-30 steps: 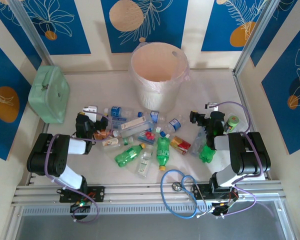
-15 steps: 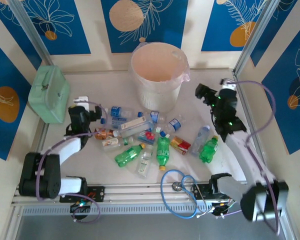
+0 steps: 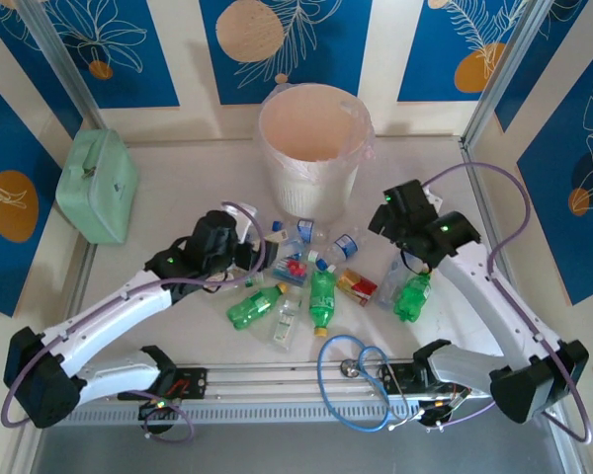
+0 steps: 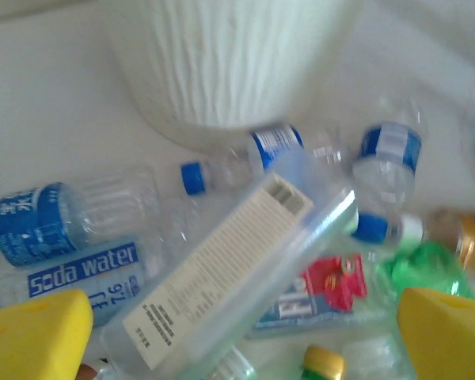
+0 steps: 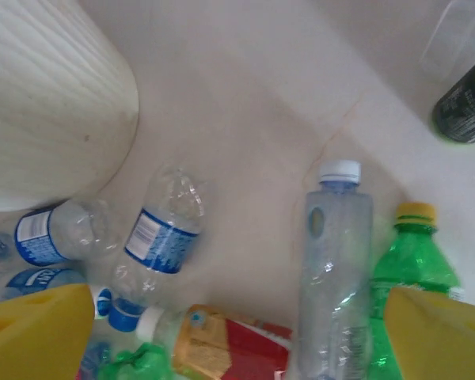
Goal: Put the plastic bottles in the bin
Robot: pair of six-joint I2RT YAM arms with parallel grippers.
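two reaches at once: left pincer (image 4: 245, 332) has swung over the bottles (image 3: 322, 296) heaped on the worktop (image 3: 178, 173) before the bin (image 3: 311, 188), wide above a clear bottle (image 4: 237, 261). right pincer (image 5: 237, 332) is out too, wide, empty-handed. first grabs look close.

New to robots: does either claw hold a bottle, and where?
Nothing held: left gripper and right gripper hover open above the clear and green plastic bottles.
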